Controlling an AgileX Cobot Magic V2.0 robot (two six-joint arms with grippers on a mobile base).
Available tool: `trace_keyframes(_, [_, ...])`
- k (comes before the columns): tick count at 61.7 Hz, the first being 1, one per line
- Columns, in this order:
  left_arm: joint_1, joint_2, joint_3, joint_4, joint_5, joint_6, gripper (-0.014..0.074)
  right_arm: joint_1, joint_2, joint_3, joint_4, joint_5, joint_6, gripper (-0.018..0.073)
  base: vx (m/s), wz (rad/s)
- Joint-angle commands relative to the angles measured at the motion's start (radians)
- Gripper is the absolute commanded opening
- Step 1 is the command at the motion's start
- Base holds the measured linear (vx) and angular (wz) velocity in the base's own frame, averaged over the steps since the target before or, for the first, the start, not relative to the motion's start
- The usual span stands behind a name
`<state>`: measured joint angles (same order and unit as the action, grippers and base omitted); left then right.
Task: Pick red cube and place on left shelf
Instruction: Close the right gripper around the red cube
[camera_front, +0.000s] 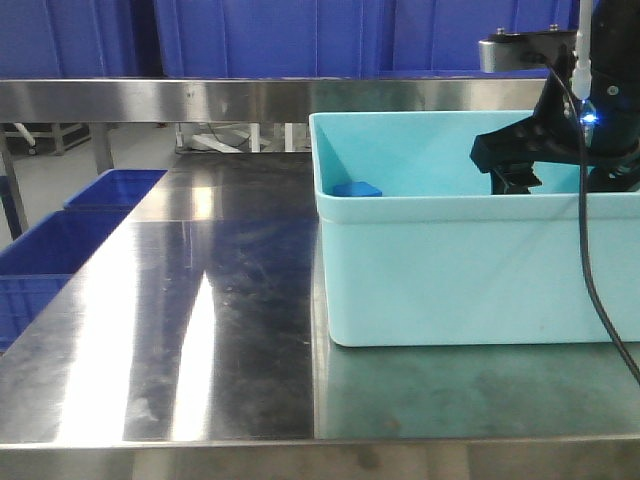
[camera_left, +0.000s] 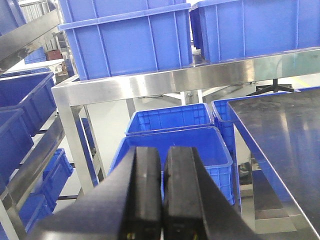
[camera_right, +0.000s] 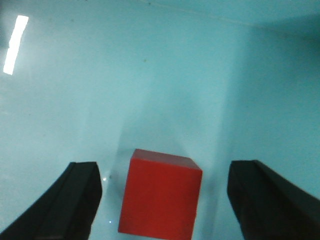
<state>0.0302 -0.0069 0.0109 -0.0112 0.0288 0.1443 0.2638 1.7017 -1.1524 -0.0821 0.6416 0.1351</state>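
The red cube (camera_right: 162, 192) sits on the floor of the light teal bin (camera_front: 450, 280). My right gripper (camera_right: 165, 195) is open, one finger on each side of the cube, not touching it. In the front view the right arm (camera_front: 545, 140) reaches down inside the bin and the cube is hidden there. My left gripper (camera_left: 162, 185) is shut and empty, held in the air left of the steel table (camera_left: 285, 130). The left shelf (camera_left: 65, 100) is a steel rack with blue crates (camera_left: 125, 40) on its tiers.
A small blue block (camera_front: 357, 189) lies in the bin's left part. Blue crates (camera_left: 170, 135) stand on the floor between the rack and the table. A steel rail (camera_front: 200, 98) with blue crates behind it runs across the back.
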Motion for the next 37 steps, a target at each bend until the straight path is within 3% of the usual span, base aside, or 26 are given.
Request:
trace_keyframes(1, [-0.007,-0.015,0.022,-0.005,-0.090,0.001,0.0106,-0.005,-0.031,-0.035,-0.015,-0.033,-0.006,0.0624,0.00,0.00])
trace_keyframes(29, [-0.007,-0.015,0.022,-0.005,-0.090,0.001,0.0106,-0.005,-0.009,-0.035,-0.015,-0.040,-0.006,0.0620,0.00,0.00])
trace_keyframes(37, [-0.007,-0.015,0.022,-0.005,-0.090,0.001,0.0106,-0.005,-0.009,-0.035,-0.015,-0.051,-0.006,0.0519,0.00,0.00])
